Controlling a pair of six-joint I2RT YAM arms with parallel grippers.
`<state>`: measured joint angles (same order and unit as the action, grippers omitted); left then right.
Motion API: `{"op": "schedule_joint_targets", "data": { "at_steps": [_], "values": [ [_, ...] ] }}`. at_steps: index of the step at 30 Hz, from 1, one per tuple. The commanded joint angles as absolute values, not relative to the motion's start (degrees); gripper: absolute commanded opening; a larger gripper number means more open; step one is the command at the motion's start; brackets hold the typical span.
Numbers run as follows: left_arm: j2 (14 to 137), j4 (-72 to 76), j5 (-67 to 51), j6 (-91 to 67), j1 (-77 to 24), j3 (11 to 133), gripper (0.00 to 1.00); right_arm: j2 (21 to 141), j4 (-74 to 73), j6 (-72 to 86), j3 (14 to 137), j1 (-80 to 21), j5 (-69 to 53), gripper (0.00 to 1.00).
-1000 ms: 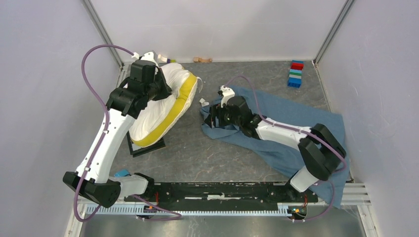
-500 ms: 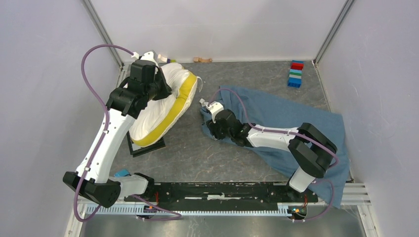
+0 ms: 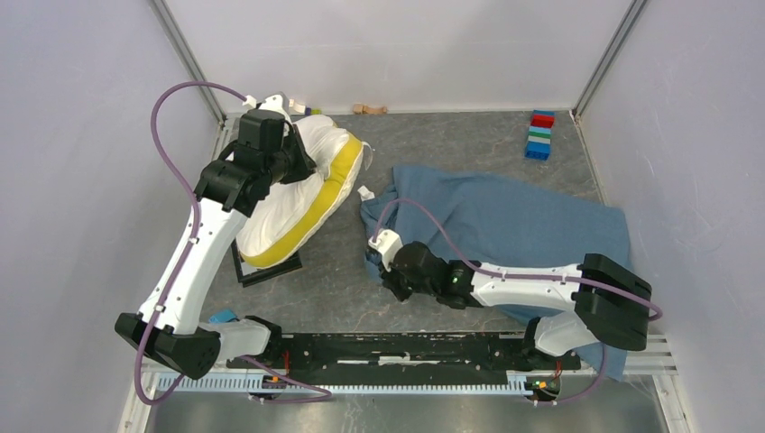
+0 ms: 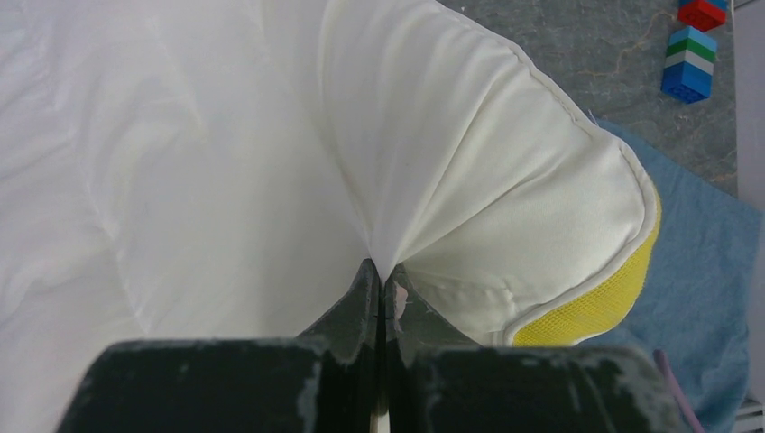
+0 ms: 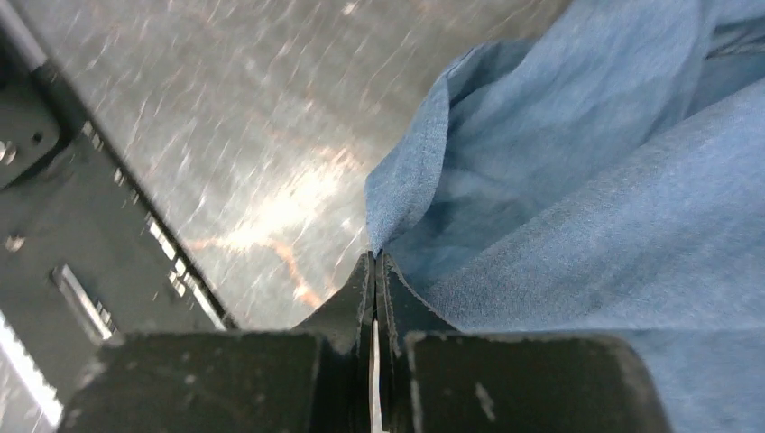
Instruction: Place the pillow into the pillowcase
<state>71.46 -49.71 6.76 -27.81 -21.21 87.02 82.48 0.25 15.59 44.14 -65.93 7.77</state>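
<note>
Right tool [image 5: 375,262]: closed tight on a fold at the pillowcase [image 3: 514,216] edge, near-centre of the tabletop [image 3: 451,135]; the cloth spreads away to the right behind it. Left tool [image 4: 381,271]: clamped on a pinch of the pillow [image 3: 284,216], which lies far left, apart from the pillowcase.

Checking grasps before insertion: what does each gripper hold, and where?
Left gripper pinches a white fold of the pillow; right gripper pinches the pillowcase at its edge.
</note>
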Motion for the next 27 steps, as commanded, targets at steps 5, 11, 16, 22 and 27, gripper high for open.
{"op": "schedule_joint_targets", "data": {
  "at_steps": [5,11,16,22,27],
  "values": [
    [70.2,-43.4,3.1,-28.7,-24.1,81.9,0.02,77.2,3.9,19.2,32.9,-67.0,-1.7,0.18],
    [67.9,-41.0,5.2,-30.0,-24.0,75.2,0.02,67.4,-3.2,20.0,37.2,-64.2,7.3,0.55],
    [66.1,-39.3,6.4,-31.0,-24.0,72.1,0.02,67.9,-7.4,21.9,43.5,-52.4,12.4,0.53],
    [65.5,-38.4,5.9,-31.5,-24.1,70.8,0.02,83.9,-8.5,20.9,57.8,-47.7,13.1,0.47],
    [65.0,-38.7,6.2,-30.4,-24.0,71.2,0.02,96.9,-10.6,21.5,67.8,-46.0,15.1,0.56]
  ]
}}
